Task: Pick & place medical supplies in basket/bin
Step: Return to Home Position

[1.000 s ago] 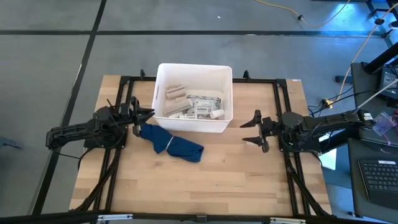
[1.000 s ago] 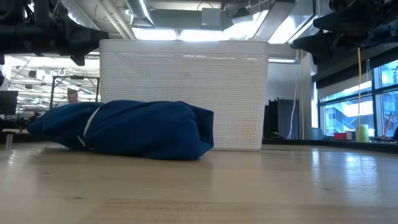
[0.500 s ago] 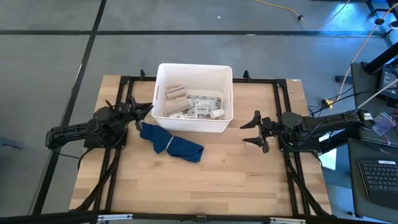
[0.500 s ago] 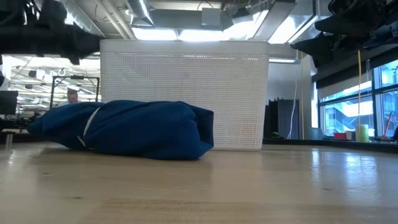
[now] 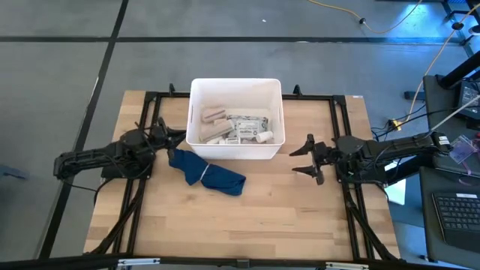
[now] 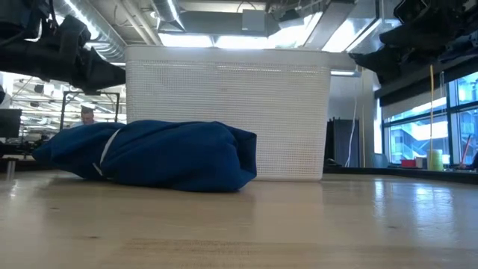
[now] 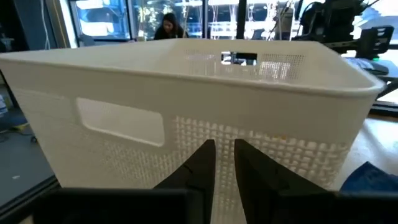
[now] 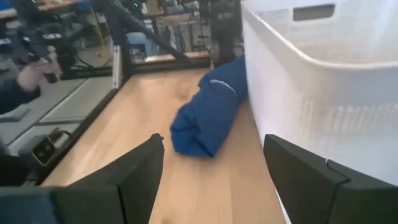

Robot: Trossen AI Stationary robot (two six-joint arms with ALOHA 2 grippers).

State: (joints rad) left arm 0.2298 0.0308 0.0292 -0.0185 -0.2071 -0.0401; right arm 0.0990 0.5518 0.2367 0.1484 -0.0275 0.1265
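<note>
The white bin (image 5: 235, 150) stands on the wooden table's far middle and shows as a mesh wall (image 6: 228, 112) in the low view. Inside lie the medical supplies (image 5: 234, 127): beige rolls (image 5: 214, 114), a grey dotted packet (image 5: 247, 122) and small vials (image 5: 260, 137). A dark blue cloth (image 5: 206, 171) lies bundled on the table in front of the bin's left corner. My left gripper (image 5: 178, 135) is shut at the bin's left wall (image 7: 249, 155). My right gripper (image 5: 304, 157) hovers open to the right of the bin, its fingers wide apart (image 8: 214, 180). My left gripper meets the bin's left wall (image 7: 224, 134) with the tips of its shut fingers (image 7: 205, 155), below the rim and beside the handle cut-out (image 7: 121, 118). The fingers come level from the table's left. The bin stands flat on the table.
Black frame rails (image 5: 337, 120) run round the tabletop. Bare wood (image 5: 247, 217) lies between the cloth and the near edge. A person (image 7: 168, 25) shows behind the bin in the left wrist view, and a hand (image 8: 31, 74) shows at the right wrist view's edge.
My left gripper has kept its fingers shut and has pressed toward the bin. The bin has slid a little toward the table's right. The cloth and my right arm have stayed where they were.
</note>
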